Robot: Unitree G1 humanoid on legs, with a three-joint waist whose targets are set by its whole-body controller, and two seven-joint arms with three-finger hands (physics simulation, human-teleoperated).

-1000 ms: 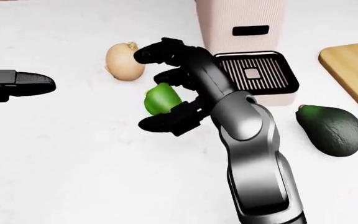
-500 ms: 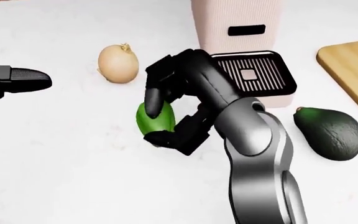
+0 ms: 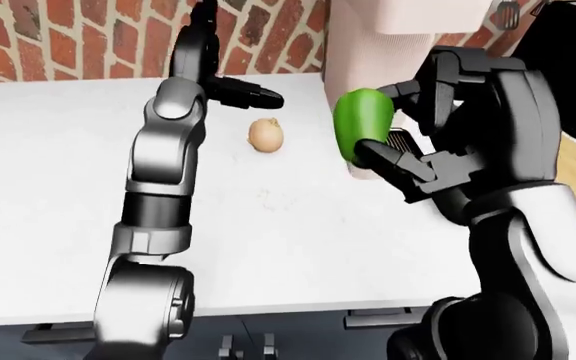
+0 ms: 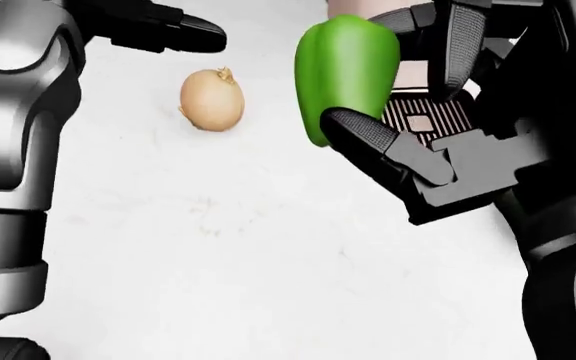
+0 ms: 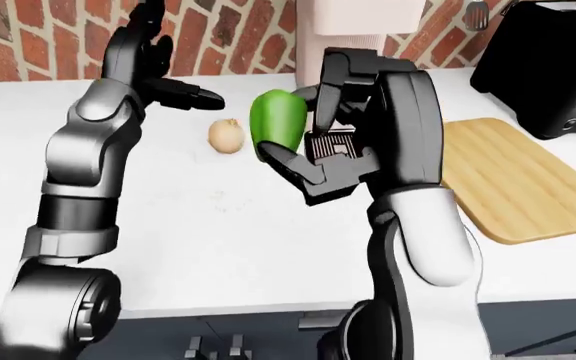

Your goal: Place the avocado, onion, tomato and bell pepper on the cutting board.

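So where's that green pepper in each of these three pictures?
Left-eye view: bell pepper right of centre, upper half, held in the right robot hand.
Head view: top centre, large.
Right-eye view: centre, upper half.
Shared landmark: the onion lies to its left in every view.

Bright, even sim lighting w/ soft highlights glinting on the grey arm shells; white counter (image 5: pixel 218 225) is washing out, barely showing shadows; all views rendering sharp, no blur.
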